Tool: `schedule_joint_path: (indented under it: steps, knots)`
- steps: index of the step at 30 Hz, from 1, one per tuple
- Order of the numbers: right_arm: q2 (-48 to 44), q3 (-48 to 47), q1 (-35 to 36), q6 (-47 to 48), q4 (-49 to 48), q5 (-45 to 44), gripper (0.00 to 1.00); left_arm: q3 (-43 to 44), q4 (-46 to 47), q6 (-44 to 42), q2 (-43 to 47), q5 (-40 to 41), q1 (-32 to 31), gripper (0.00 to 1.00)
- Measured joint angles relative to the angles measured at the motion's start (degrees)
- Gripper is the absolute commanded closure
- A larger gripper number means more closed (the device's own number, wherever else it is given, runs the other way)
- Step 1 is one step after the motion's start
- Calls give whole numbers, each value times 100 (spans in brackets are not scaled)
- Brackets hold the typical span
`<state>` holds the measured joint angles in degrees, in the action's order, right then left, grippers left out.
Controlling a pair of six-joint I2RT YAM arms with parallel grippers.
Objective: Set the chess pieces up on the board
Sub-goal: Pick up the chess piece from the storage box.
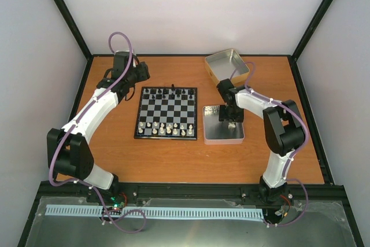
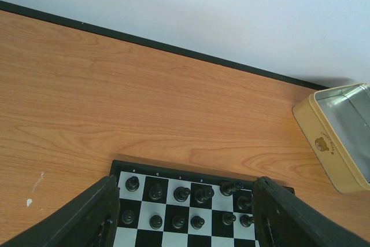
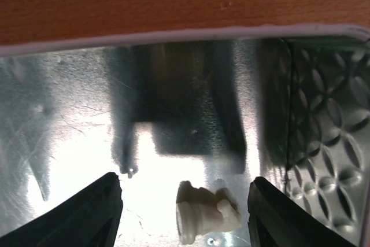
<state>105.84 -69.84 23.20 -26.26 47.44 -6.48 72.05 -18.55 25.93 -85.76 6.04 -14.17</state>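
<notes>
The board lies mid-table, black pieces on its far rows and cream-white chess pieces on its near rows. My left gripper hovers open off the board's far-left corner; its wrist view looks down on the board's black pieces between the open fingers. My right gripper is down in the flat metal tin, open. One cream-white piece lies on its side on the tin floor between the open fingers, untouched.
A second, deeper tin with a yellow rim stands tilted at the back right, also seen in the left wrist view. The black frame rail runs along the table's far edge.
</notes>
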Motion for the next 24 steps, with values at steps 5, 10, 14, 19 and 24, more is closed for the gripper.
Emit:
schedule_joint_path:
  steps: [5,10,14,19,24]
  knots:
    - [-133,125,-4,-271,-186,138,49,0,-4,0,0,0,0,36]
    - [-660,697,-4,-605,-317,251,49,-2,-22,0,0,0,0,36]
    - [-691,774,-9,-636,-380,382,49,-9,-39,2,17,-4,0,36]
    - [-688,833,-26,-616,-492,629,49,-9,-39,2,24,-4,0,36]
    - [-638,839,-129,-612,-553,809,49,-9,-39,2,24,-2,0,36]
